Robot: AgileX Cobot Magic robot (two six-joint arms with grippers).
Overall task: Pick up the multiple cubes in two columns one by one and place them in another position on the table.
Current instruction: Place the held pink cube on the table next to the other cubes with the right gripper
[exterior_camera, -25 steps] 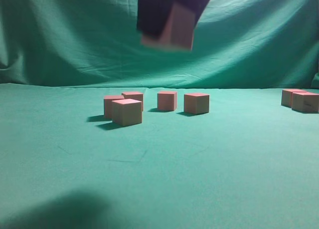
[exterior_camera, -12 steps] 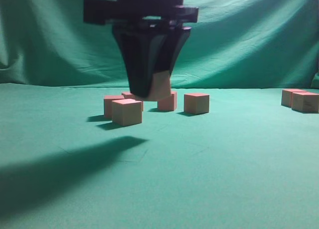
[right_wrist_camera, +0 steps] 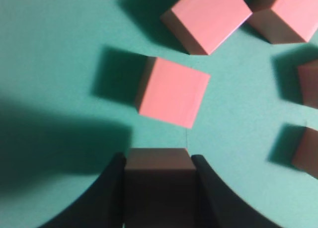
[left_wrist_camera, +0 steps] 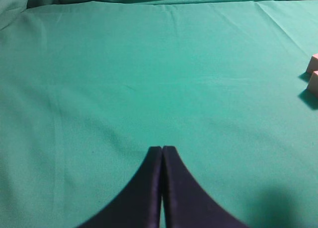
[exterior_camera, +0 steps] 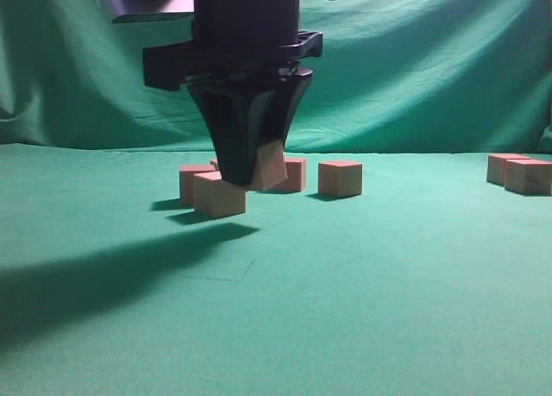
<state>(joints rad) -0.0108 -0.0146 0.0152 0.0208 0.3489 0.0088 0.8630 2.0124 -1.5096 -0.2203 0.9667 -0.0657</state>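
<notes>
Right gripper (exterior_camera: 250,176): seen in the exterior view hanging low over the table (exterior_camera: 362,275), in front of the left group of cubes; its dark fingers (exterior_camera: 226,141) taper downward and are clamped on a cube.
Held cube (exterior_camera: 268,166): pinched between the fingertips, tilted, clear of the cloth; in the right wrist view it is seen in shadow, filling the gap between the two fingers.
Left gripper (left_wrist_camera: 162,153): seen only in the left wrist view, above bare cloth; its two fingers are pressed together with nothing between them.
Left group: in the exterior view, a front cube (exterior_camera: 219,197) just below and left of the held cube, a cube (exterior_camera: 192,180) behind it, another (exterior_camera: 292,173) partly hidden behind the gripper, and a separate cube (exterior_camera: 340,178) to the right; a further one behind the fingers can barely be made out.
Right group: two cubes (exterior_camera: 528,175) at the right edge of the exterior view, well apart from the rest.
Below the gripper: in the right wrist view a pink-topped cube (right_wrist_camera: 173,92) lies just ahead of the held one, not touching it, with others around the top and right edges.
Table: covered in smooth green cloth; a long shadow falls to the left of the gripper.
Backdrop (exterior_camera: 431,68): wrinkled green cloth, draped behind the table.
</notes>
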